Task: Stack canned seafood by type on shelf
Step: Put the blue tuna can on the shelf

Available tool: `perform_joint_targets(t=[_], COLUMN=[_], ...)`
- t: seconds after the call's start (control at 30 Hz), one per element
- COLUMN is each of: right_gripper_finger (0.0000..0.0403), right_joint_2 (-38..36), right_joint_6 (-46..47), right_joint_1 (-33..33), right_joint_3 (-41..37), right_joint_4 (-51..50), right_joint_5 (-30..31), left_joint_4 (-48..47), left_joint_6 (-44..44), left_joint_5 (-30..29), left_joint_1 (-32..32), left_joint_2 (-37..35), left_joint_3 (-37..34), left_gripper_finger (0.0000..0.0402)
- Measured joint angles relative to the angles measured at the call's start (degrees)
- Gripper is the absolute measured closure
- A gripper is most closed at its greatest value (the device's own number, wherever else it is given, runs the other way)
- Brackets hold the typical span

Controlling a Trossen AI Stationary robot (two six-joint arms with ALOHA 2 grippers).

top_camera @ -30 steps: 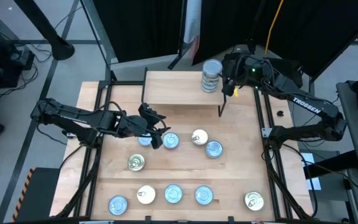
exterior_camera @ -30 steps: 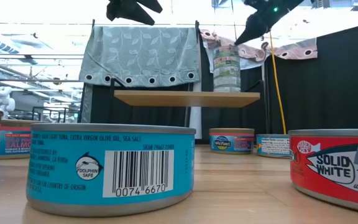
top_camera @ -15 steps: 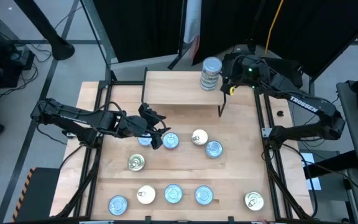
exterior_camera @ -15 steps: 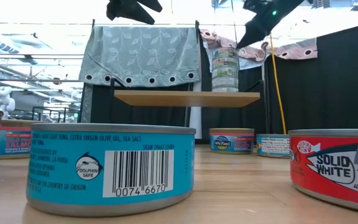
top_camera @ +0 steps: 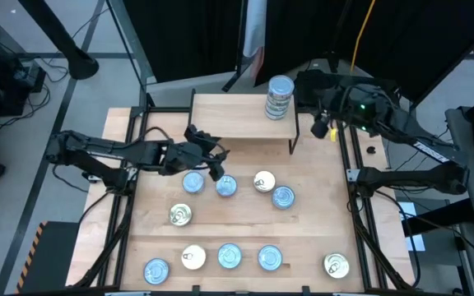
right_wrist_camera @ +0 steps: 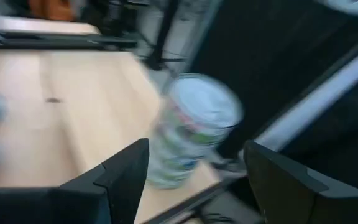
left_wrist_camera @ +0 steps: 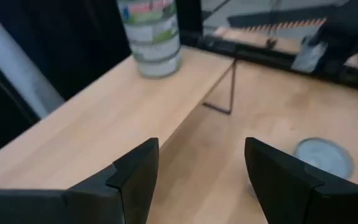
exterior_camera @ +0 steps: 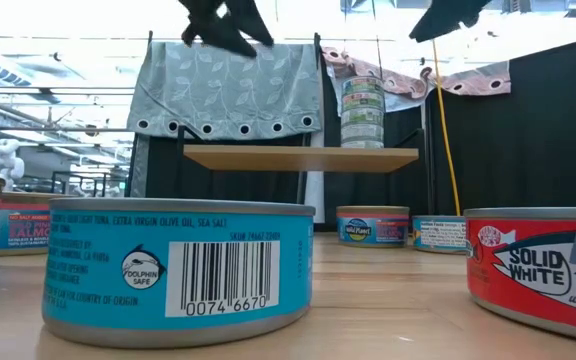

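Observation:
The shelf stands at the table's far middle on thin black legs. A stack of several tins rests on its right end, also seen in the low view as the stack. Several more tins sit lid-up on the table, among them a blue-lidded tin, another and a cream-lidded one. My left gripper hovers open above the table just near of the shelf's front edge. My right gripper hovers open to the right of the shelf, clear of the stack. Both grippers are empty.
A near row of tins lines the table's front edge, with one more at the near right corner. In the low view a blue tin and a red one stand close to the camera. Black frame rails border both sides.
My right gripper has drawn back from beside the stack on the shelf, moving toward the table's right and near edge; its wrist view is blurred. My left gripper has shifted slightly toward the shelf and right, uncovering the blue-lidded tin beneath it. The tins have stayed put.

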Motion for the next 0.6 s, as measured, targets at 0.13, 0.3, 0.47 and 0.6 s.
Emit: perform_joint_targets(t=[0.13,0.3,0.47,0.6], right_gripper_finger=[0.0149,0.0149,0.0149,0.0149], right_joint_2=[-2.3,-4.0,-5.9,-7.0], right_joint_6=[6.8,15.7,21.3,26.1], right_joint_1=[3.1,8.6,14.5,18.0], right_joint_3=[0.0,-0.4,-6.3,-14.0], right_joint_4=[-5.0,-12.3,-12.3,-10.0], right_joint_5=[-9.7,-15.2,-14.8,-14.4], left_joint_4=[0.7,0.7,0.7,-0.5], left_joint_6=[0.5,0.5,1.6,-0.9], left_joint_5=[3.4,7.6,9.0,9.0], left_joint_1=[0.8,-1.1,-4.8,-8.4], left_joint_2=[2.1,2.1,2.0,2.0], left_joint_3=[-0.1,-0.1,-0.1,-0.1], left_gripper_finger=[0.0164,0.0164,0.0164,0.0164])
